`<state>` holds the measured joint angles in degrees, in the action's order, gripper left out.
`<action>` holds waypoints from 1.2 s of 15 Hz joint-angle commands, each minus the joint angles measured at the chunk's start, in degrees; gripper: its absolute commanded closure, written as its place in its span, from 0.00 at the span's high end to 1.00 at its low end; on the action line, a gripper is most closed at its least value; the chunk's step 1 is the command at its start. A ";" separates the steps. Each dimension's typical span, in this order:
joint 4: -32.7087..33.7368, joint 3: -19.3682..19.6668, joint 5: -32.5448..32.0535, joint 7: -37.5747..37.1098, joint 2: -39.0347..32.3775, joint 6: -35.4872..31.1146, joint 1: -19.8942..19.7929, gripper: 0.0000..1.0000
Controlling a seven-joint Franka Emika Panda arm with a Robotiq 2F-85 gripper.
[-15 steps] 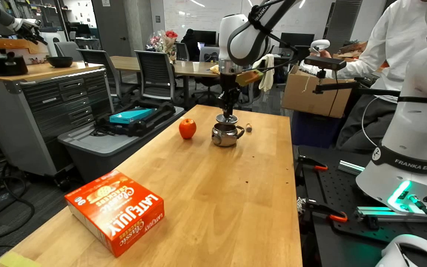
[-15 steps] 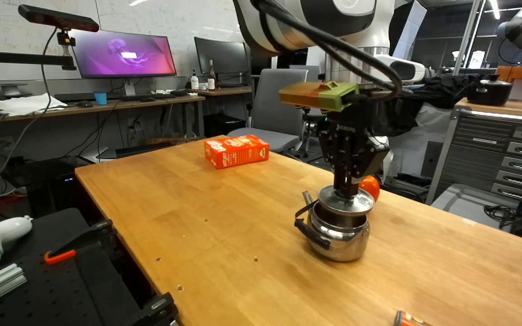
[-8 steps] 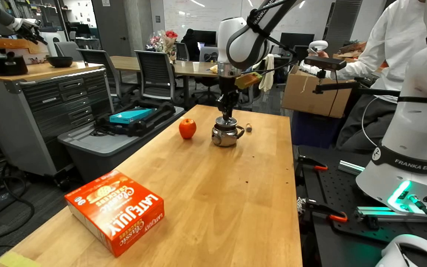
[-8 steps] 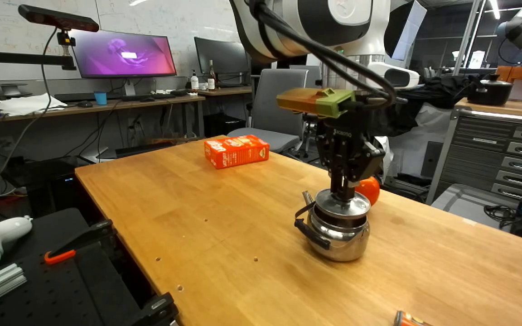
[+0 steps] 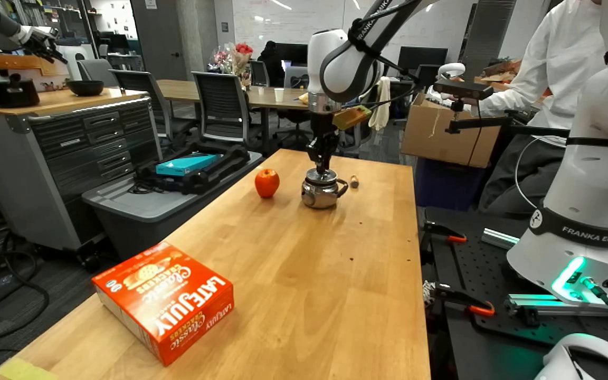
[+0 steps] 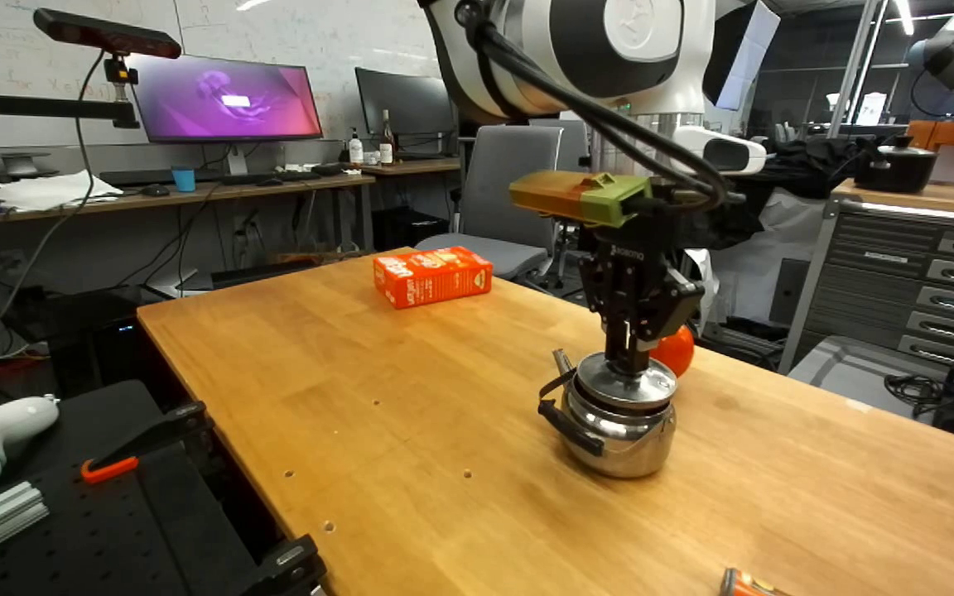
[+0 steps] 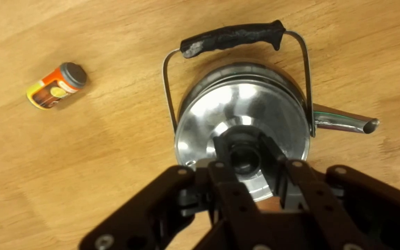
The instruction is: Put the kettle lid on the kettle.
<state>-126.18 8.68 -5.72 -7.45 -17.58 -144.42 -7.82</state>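
A: Handling?
B: The round, polished silvery metal kettle lid (image 6: 626, 387) should be light, stiff, likely slippery at the rim; more apt to dent than break. Preferred hold: its small dark round knob (image 7: 245, 159), centre top.
A: Grip?
B: Black two-fingered gripper (image 6: 628, 364) set at about knob width, a finger either side; I read it as gripping the lid by that knob.
A: Position?
B: Lid directly beneath the fingers, roughly centred on them. Squat silvery metal kettle (image 6: 622, 440) next below; in an exterior view a dark band shows under the lid's rim, so probably not fully seated. Contact: cannot tell.
A: Further out?
B: Kettle's black-gripped metal handle (image 7: 233, 37) leans outward, apart from the fingers. Small orange-and-yellow cylinder (image 7: 57, 86) with grey cap lies well apart from the gripper.
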 commanded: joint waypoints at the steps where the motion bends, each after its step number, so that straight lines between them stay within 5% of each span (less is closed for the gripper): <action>1: 2.46 0.07 0.78 1.09 -2.34 0.04 0.17 0.07; 15: 2.44 -0.84 0.82 1.99 -3.41 -0.03 0.36 0.10; 16: 2.44 -0.81 0.74 1.96 -3.42 -0.03 0.39 0.44; 18: 2.32 -0.75 0.58 1.89 -3.27 -0.06 0.48 0.59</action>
<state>-125.16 7.70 -5.72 -6.82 -19.87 -144.42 -7.75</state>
